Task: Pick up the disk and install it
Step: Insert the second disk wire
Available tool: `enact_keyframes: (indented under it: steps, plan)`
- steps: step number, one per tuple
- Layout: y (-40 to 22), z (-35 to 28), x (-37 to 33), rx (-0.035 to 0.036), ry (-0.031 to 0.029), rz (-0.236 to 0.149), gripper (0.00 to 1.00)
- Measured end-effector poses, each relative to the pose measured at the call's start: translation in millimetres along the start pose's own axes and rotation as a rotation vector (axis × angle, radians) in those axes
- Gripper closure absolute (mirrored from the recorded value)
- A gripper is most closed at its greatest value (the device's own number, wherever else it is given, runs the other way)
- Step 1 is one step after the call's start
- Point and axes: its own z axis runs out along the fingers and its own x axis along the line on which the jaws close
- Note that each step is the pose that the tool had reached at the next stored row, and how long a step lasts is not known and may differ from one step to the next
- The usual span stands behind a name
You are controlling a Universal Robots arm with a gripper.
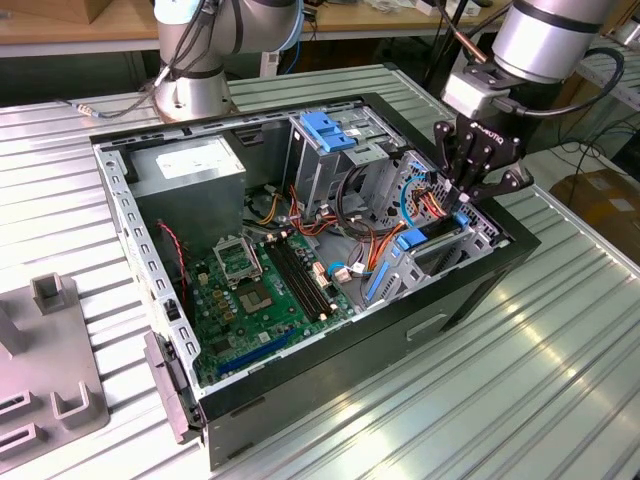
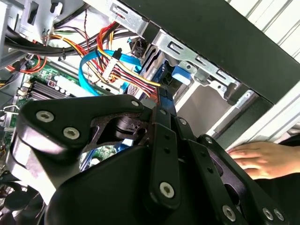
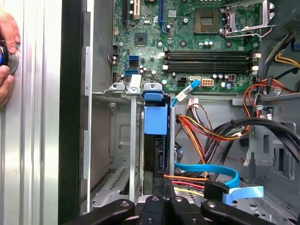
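Down in the drive cage at the open computer case's (image 1: 470,290) front corner, the disk (image 3: 155,123) is standing on edge in its blue carrier, seated in a slot. Black gripper (image 1: 478,190) fingers (image 2: 165,140) are closed together over the cage, near the cables. Beside it, orange and yellow cables (image 3: 201,133) are trailing toward the green motherboard (image 1: 262,290). Somebody's hand (image 2: 258,158) is resting on the ribbed table (image 1: 540,380) outside the case.
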Motion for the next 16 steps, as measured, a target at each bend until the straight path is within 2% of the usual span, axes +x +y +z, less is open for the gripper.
enact_keyframes:
  steps: [4, 5, 9, 14, 16]
  plan:
    - [0.1, -14.0, 1.0, 0.0000, 0.0000, 0.000, 0.89]
    - [0.1, -15.7, 1.1, 0.0000, 0.0001, 0.000, 0.89]
    - [0.1, -20.3, 1.4, -0.0001, 0.0039, 0.000, 0.89]
    - [1.8, -21.5, 1.4, -0.0001, 0.0041, 0.000, 0.89]
    - [1.9, -24.7, 1.5, -0.0001, 0.0041, 0.000, 0.89]
